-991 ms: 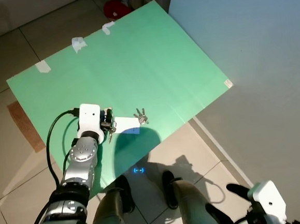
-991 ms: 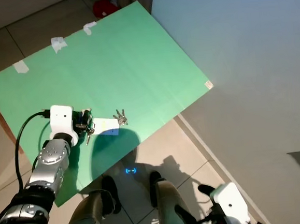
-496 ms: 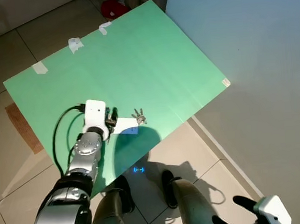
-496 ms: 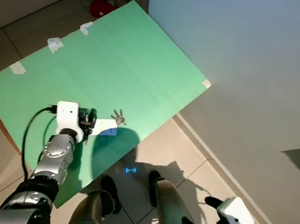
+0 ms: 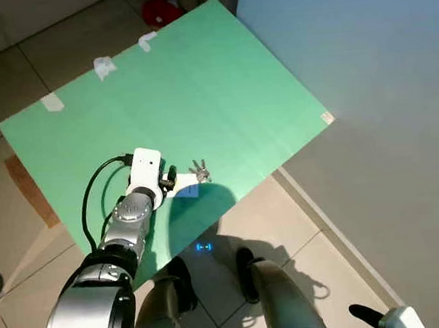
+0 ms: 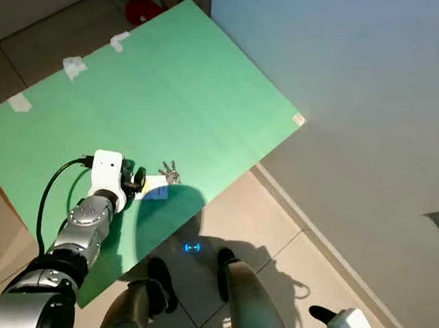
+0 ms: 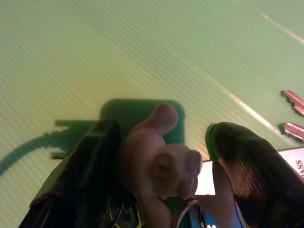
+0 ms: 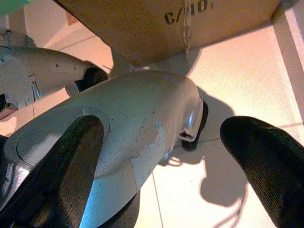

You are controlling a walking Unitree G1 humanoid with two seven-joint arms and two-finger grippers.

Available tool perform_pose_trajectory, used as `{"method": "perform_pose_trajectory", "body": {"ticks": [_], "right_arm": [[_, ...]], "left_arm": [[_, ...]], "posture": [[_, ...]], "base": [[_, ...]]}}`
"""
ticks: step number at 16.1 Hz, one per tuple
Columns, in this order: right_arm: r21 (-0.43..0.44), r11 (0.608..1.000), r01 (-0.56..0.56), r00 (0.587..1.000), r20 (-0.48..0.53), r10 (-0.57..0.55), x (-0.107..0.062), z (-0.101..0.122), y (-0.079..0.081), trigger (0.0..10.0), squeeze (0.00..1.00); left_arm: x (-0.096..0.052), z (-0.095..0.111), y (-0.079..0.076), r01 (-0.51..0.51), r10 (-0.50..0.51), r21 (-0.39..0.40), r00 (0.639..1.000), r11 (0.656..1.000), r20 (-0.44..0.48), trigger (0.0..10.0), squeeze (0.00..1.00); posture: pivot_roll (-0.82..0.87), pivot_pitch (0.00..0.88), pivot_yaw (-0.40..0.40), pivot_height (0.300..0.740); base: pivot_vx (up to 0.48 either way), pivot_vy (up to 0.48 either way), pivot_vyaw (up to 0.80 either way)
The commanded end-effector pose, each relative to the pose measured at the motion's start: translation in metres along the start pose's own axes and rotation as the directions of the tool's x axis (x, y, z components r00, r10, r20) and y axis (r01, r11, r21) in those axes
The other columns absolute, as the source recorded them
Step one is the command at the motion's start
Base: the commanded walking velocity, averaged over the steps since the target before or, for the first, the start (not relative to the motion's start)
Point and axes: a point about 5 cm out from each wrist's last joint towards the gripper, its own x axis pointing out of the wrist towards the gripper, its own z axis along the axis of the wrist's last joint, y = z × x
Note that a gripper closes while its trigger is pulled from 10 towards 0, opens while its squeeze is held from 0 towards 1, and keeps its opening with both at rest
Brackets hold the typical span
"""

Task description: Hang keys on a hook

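A bunch of keys (image 5: 199, 169) with a white tag (image 5: 188, 186) lies near the front edge of the green board (image 5: 220, 80). My left gripper (image 5: 167, 180) rests on the board at the tag's left end. In the left wrist view a pink charm (image 7: 159, 161) with key rings (image 7: 183, 214) sits between the two black fingers (image 7: 88, 166), which stand open. Two key tips (image 7: 294, 102) lie further out on the board. My right gripper (image 8: 166, 156) hangs open low at my right side, over my own grey leg (image 8: 137, 123).
A grey-blue wall (image 5: 365, 84) borders the board's right side. Pieces of white tape (image 5: 103, 66) sit at the board's far edge, and a red object (image 5: 163, 9) lies beyond it. A cardboard box (image 8: 180, 19) stands on the tiled floor (image 5: 315, 225) near my legs.
The left arm has moved a little to the right, its gripper still at the tag. The right arm has sunk toward the picture's bottom edge. The whole view has shifted slightly.
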Motion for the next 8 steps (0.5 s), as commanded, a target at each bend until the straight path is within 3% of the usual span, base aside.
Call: {"method": "perform_pose_trajectory", "body": {"ticks": [1, 2, 8], "right_arm": [[0.035, 0.999, 0.009, 0.998, -0.070, -0.007, -0.007, -0.020, 0.003, 10.0, 0.00], [0.036, 0.999, 0.011, 0.997, -0.074, -0.008, -0.007, -0.027, 0.001, 10.0, 0.00], [0.068, 0.997, 0.035, 0.990, -0.137, -0.026, 0.000, -0.067, -0.010, 10.0, 0.00]], "left_arm": [[-0.005, -0.023, -0.004, 0.017, -0.016, 0.005, 0.994, 1.000, -0.104, 2.9, 0.00], [-0.005, -0.023, -0.003, 0.027, -0.029, -0.022, 0.993, 0.999, -0.111, 0.0, 0.00], [-0.009, -0.032, 0.002, 0.023, -0.034, -0.082, 0.991, 0.996, -0.132, 0.0, 0.00]], "posture": [[-0.50, 0.444, -0.085, 0.740], [-0.50, 0.447, -0.084, 0.740], [-0.50, 0.454, -0.086, 0.740]], "base": [[0.000, 0.000, 0.00], [0.000, 0.000, 0.00], [0.000, 0.000, 0.00]]}}
